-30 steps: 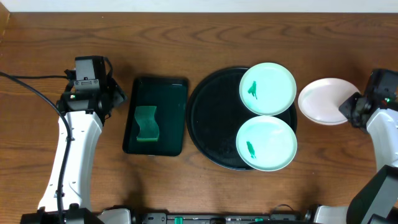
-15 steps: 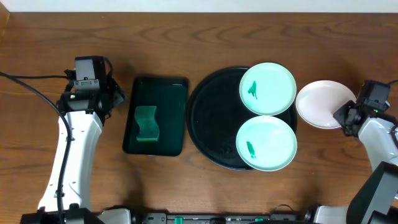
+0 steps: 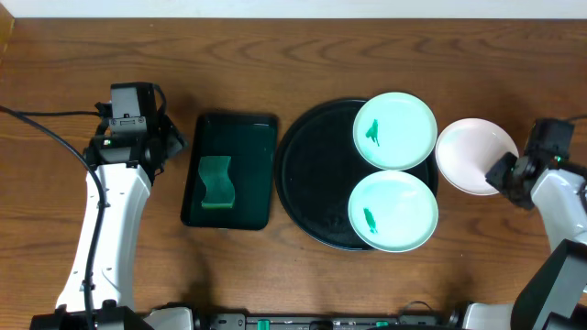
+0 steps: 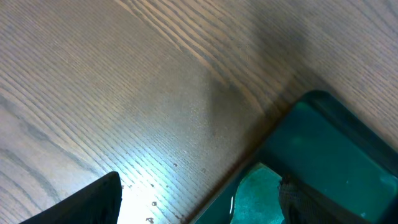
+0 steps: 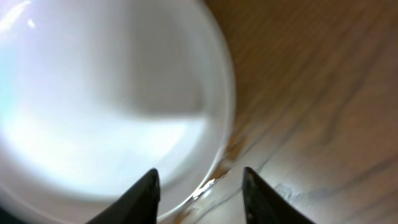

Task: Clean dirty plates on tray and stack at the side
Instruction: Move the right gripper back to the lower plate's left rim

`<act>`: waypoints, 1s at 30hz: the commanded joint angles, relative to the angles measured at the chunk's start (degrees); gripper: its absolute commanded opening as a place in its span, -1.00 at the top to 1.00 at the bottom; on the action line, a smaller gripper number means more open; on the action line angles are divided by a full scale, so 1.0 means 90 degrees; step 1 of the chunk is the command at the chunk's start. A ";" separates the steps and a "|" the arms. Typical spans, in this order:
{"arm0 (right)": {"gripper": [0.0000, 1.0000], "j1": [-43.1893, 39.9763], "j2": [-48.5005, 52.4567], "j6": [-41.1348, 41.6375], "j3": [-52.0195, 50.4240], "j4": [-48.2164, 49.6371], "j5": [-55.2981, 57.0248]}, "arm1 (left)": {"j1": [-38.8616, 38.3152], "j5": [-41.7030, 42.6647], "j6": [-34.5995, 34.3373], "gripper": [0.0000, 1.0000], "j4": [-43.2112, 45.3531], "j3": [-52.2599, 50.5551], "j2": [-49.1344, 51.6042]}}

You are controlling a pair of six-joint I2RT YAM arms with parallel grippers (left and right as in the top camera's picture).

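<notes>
The right gripper (image 5: 199, 183) has its jaws partly spread, and the rim of a white plate (image 5: 93, 93), face up on the tabletop (image 5: 311, 93), lies between them. The left gripper (image 4: 196, 190) has its jaws wide apart.

Nothing legible anywhere: no words, labels, brand names, numbers or signs to be read in the overhead view or in either wrist view.
</notes>
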 commanded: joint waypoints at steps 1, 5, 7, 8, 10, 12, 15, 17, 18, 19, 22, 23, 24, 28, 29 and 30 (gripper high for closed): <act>0.13 0.0454 -0.0124 -0.0908 0.0928 -0.0573 -0.1059 | 0.0029 -0.0058 0.0034 -0.61 -0.0007 0.0083 0.0024; 0.05 0.1287 -0.0124 -0.1501 0.1676 -0.1379 -0.1479 | 0.0029 -0.0058 0.0034 -0.61 -0.0007 0.0083 0.0024; 0.06 0.1802 -0.0124 -0.1715 0.1945 -0.1676 -0.1598 | 0.0029 -0.0058 0.0034 -0.61 -0.0007 0.0083 0.0024; 0.06 0.2096 -0.0124 -0.1809 0.2035 -0.1773 -0.1666 | 0.0029 -0.0058 0.0034 -0.61 -0.0010 0.0083 0.0024; 0.07 0.2659 -0.0124 -0.1851 0.2089 -0.1838 -0.1690 | 0.0029 -0.0058 0.0034 -0.61 -0.0007 0.0083 0.0024; 0.06 0.3298 -0.0117 -0.1851 0.2076 -0.1841 -0.1688 | 0.0029 -0.0058 0.0034 -0.61 -0.0007 0.0083 0.0024; 0.06 0.4194 -0.0083 -0.1838 0.2067 -0.1824 -0.1690 | 0.0029 -0.0058 0.0034 -0.61 -0.0007 0.0083 0.0024; 0.06 0.4694 -0.0061 -0.1778 0.2067 -0.1790 -0.1685 | 0.0029 -0.0058 0.0034 -0.61 -0.0007 0.0083 0.0024; 0.06 0.4966 -0.0034 -0.1758 0.2067 -0.1753 -0.1685 | 0.0029 -0.0058 0.0034 -0.61 -0.0010 0.0083 0.0024; 0.06 0.5214 -0.0015 -0.1693 0.2067 -0.1719 -0.1681 | 0.0029 -0.0058 0.0034 -0.61 -0.0007 0.0083 0.0024; 0.13 0.5870 0.0141 -0.1598 0.2067 -0.1559 -0.1642 | 0.0029 -0.0058 0.0034 -0.61 -0.0007 0.0083 0.0024; 0.11 0.6069 0.0216 -0.1600 0.2067 -0.1489 -0.1630 | 0.0029 -0.0058 0.0034 -0.61 -0.0010 0.0083 0.0024; 0.07 0.6239 0.0294 -0.1603 0.2067 -0.1418 -0.1610 | 0.0029 -0.0058 0.0034 -0.61 -0.0007 0.0083 0.0024; 0.07 0.6880 0.0748 -0.1596 0.2067 -0.1081 -0.1331 | 0.0029 -0.0058 0.0034 -0.61 -0.0010 0.0083 0.0024; 0.07 0.7004 0.0857 -0.1569 0.2067 -0.0996 -0.1222 | 0.0029 -0.0058 0.0034 -0.61 -0.0007 0.0083 0.0024; 0.10 0.7145 0.1001 -0.1525 0.2067 -0.0886 -0.1066 | 0.0029 -0.0058 0.0034 -0.61 -0.0007 0.0083 0.0024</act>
